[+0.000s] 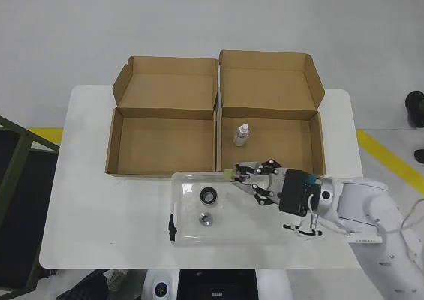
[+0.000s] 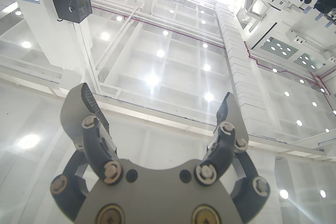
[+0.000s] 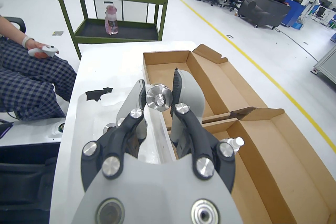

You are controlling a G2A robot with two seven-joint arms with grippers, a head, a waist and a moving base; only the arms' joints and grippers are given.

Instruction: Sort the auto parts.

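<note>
Right gripper (image 1: 243, 172) has a small metal part (image 3: 159, 99) pinched between its fingers (image 3: 176, 83), closed down to just the part's width. It's a shiny machined round piece, smooth rim with a little raised hub in the middle. The flat round face points straight back at the wrist, so its axis runs along the gripper's length, not across the fingers. How long it is along that axis I can't tell, since only the face is visible. It sits close to the fingertips, with the black ribbed pads touching its rim on two opposite sides. The whole thing is held in the air over the far edge of the clear tray (image 1: 230, 229), just short of the near wall of the right box (image 1: 287, 139), with the gripper pointing toward the robot's left. The tray is see-through plastic with rounded corners and has a dark ring (image 1: 208, 196) and a silver piece (image 1: 205, 220) lying in it, near each other but apart. Both boxes are plain brown cardboard with their lids flipped back, side by side on the white bench (image 1: 99, 187). The left box (image 1: 163, 142) shows a bare floor and the right one has a small white bottle (image 1: 242, 135) in it. Left gripper (image 2: 156, 93) points up at the ceiling, fingers (image 2: 92, 107) spread wide, holding nothing.
</note>
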